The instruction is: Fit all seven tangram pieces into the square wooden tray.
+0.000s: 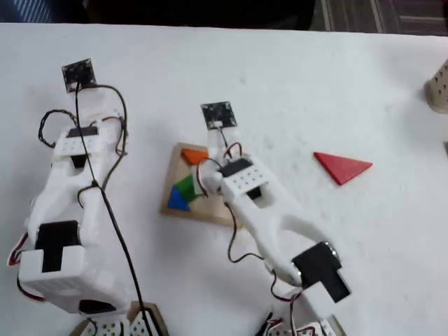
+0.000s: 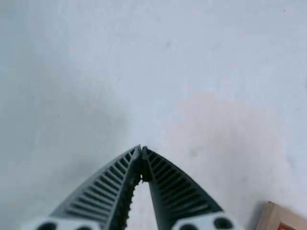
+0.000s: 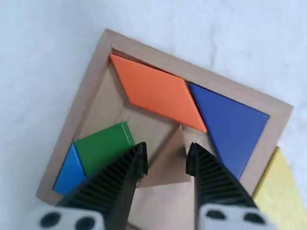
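White desk [image 1: 315,91] | my left claw [image 2: 142,152] clenched, empty, left of tray [image 1: 166,183] | my right claw [image 3: 165,155] released above tray, straddling pale triangle [image 3: 167,168]: piece or bare floor, can't tell | best to descend squarely, edges flush | red triangle [image 1: 343,168] well right of tray | yellow piece [image 3: 283,187] beside tray, cut off
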Controlling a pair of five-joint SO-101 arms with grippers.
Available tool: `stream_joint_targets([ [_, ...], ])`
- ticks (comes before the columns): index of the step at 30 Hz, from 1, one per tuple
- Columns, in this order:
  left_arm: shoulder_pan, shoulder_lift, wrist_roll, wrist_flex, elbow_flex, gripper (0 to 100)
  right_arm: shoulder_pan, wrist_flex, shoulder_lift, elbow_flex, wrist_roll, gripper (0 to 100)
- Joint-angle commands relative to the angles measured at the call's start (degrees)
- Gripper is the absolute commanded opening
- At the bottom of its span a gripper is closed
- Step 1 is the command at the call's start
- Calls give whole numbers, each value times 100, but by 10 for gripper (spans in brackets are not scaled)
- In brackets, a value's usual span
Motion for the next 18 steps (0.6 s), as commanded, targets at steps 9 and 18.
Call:
stream_joint_targets([
  [9, -22, -40, 9, -211, -185, 23, 180, 637, 75, -457, -237, 142],
  [18, -22, -40, 9, -211, -185, 23, -48, 620, 75, -466, -703, 255],
])
